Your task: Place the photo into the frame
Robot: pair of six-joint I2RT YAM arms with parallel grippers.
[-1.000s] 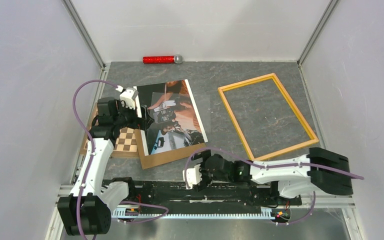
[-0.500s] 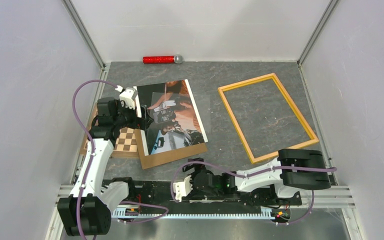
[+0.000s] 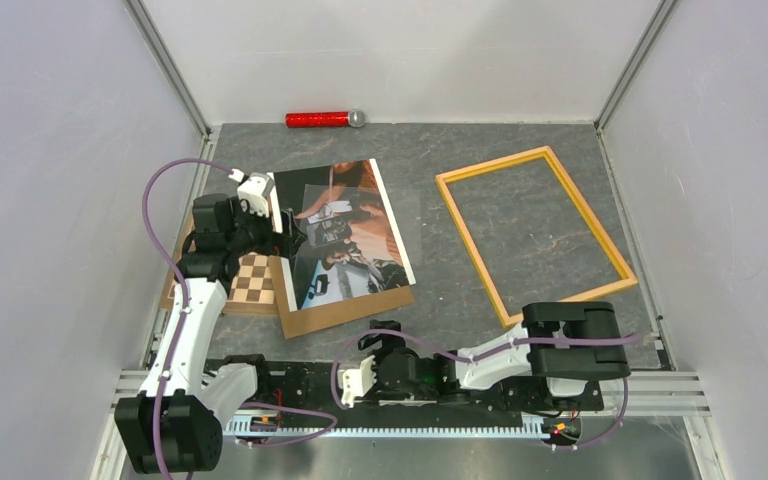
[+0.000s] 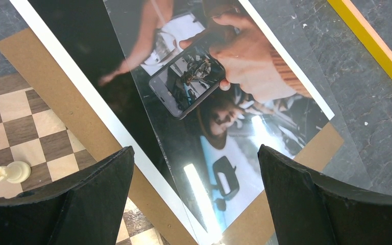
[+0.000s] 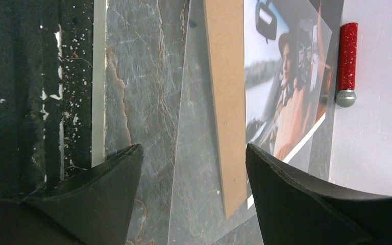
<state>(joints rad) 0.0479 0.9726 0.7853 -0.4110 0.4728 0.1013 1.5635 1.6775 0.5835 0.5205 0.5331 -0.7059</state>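
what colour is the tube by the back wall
The tube is glittery red with a silver-grey cap at one end; the right wrist view shows it best.

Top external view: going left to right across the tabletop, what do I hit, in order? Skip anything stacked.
chessboard → photo → frame

Clear sheet (image 4: 245, 122) over photo (image 4: 97, 61); gap to frame (image 3: 468, 238) prob. passable.

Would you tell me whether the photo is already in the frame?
Out: the photo lies on a brown board, apart from the empty frame.
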